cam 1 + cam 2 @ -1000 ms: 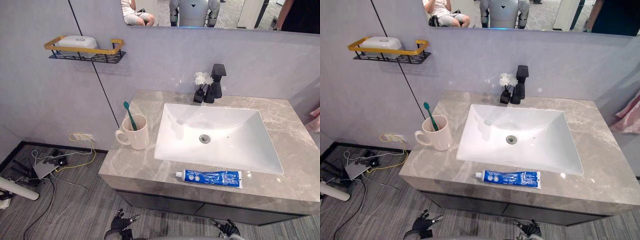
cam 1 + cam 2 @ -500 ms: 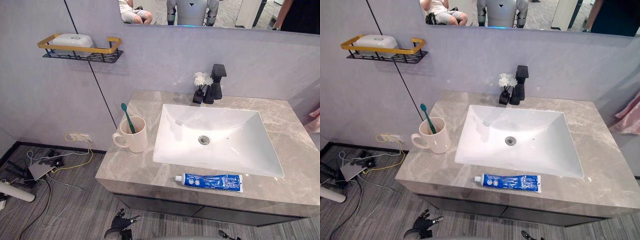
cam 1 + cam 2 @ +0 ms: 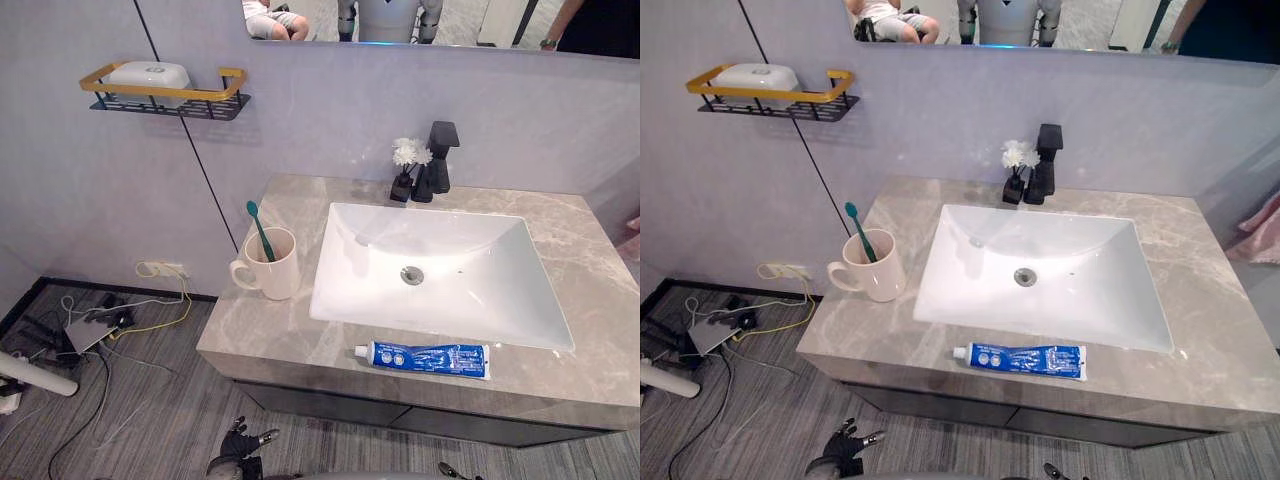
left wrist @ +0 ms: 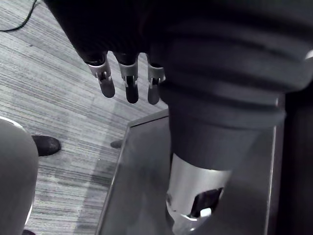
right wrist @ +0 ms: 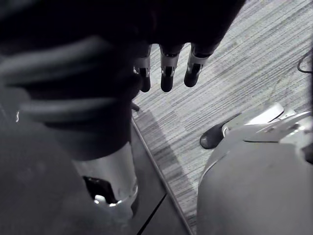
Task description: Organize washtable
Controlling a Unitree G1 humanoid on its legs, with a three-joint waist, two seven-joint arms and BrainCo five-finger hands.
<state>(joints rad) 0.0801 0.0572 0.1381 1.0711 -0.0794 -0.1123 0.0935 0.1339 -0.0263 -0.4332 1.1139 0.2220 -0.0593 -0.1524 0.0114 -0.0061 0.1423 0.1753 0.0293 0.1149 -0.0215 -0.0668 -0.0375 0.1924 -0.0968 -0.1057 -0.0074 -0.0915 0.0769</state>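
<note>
On the grey marble washtable (image 3: 262, 335) a cream mug (image 3: 276, 272) stands left of the white sink (image 3: 343, 262), with a teal toothbrush (image 3: 259, 229) upright in it. A blue toothpaste tube (image 3: 425, 358) lies flat along the front edge, in front of the sink. My left hand (image 3: 238, 452) hangs low below the counter's front, its fingers (image 4: 128, 84) straight and holding nothing. My right hand (image 3: 446, 468) hangs low at the other side, fingers (image 5: 166, 73) relaxed and bare over the floor.
A black faucet (image 3: 438, 165) and a small black vase of white flowers (image 3: 407, 157) stand behind the sink. A gold-rimmed wall shelf (image 3: 216, 101) holds a white soap box (image 3: 148, 72). Cables and a power strip (image 3: 100, 325) lie on the floor at left.
The whole view has shifted slightly, so the camera moved. Mug, toothbrush and toothpaste tube stay where they were. Both hands still hang low.
</note>
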